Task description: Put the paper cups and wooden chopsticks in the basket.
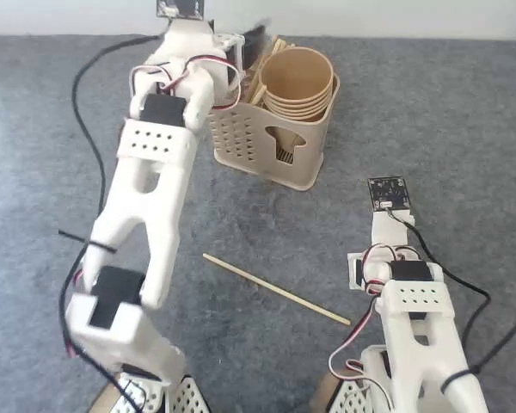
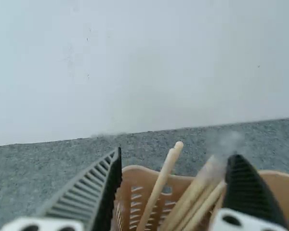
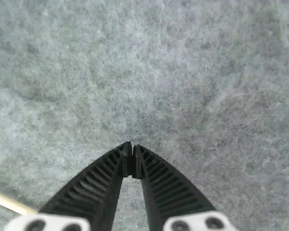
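Wooden chopsticks, pale and slender, stand bundled in the beige perforated plastic basket at the far side of the table. A nested stack of brown paper cups sits in the basket's neighbouring section. One more pale wooden chopstick lies flat on the carpet, well apart from the basket, between the two arms and nearer the right one.

The left gripper hangs over the chopstick side of the basket with its jaws spread wide and nothing between them; its wrist view looks nearly level at the wall, with the tops of the bundle at the bottom edge. The right gripper points down at bare carpet with its ribbed jaws closed tip to tip, holding nothing, and one end of the pale wooden chopstick shows just beside it.

By my reading, the cups are done and the chopstick step is nearly done, with the single stick on the carpet left to collect. The next move calls for a gripper to open over that stick, straddle it across its length, close low against the carpet to catch so thin a thing, and carry it to the basket's chopstick section. The right arm looks the better placed.

The surface is a grey, short-pile carpet covering the table. Behind it runs a plain white wall.
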Robot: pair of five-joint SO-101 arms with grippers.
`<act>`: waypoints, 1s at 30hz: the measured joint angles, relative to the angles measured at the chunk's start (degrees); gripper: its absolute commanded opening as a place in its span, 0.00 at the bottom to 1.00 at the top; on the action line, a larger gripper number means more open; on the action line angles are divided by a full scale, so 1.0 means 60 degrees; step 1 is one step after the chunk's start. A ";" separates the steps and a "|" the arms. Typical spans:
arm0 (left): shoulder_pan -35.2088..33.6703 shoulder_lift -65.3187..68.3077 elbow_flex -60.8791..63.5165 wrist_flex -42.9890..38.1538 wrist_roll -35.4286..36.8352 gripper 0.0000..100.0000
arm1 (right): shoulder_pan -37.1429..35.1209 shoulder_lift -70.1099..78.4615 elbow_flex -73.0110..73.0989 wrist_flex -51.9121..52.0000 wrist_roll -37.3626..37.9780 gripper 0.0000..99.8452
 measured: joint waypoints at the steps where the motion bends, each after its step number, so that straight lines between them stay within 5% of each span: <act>1: 0.0000 -0.0249 0.0000 0.0293 0.0000 0.39 | 0.0000 0.0000 0.0000 0.0000 0.0000 0.01; 10: -0.0322 -0.3092 0.0000 0.4337 -0.0044 0.39 | 0.0000 0.0000 0.0000 0.0000 0.0000 0.01; 16: -0.0147 -0.4908 0.0908 0.6989 -0.1802 0.39 | 0.0000 0.0000 0.0000 0.0000 0.0000 0.01; 25: 0.0689 -0.7722 0.5919 0.7253 -0.5245 0.39 | 0.0000 0.0000 0.0000 0.0000 0.0000 0.01; 30: 0.1304 -0.8469 0.8982 0.6168 -0.5905 0.39 | 0.0000 0.0000 0.0000 -0.0015 0.0000 0.01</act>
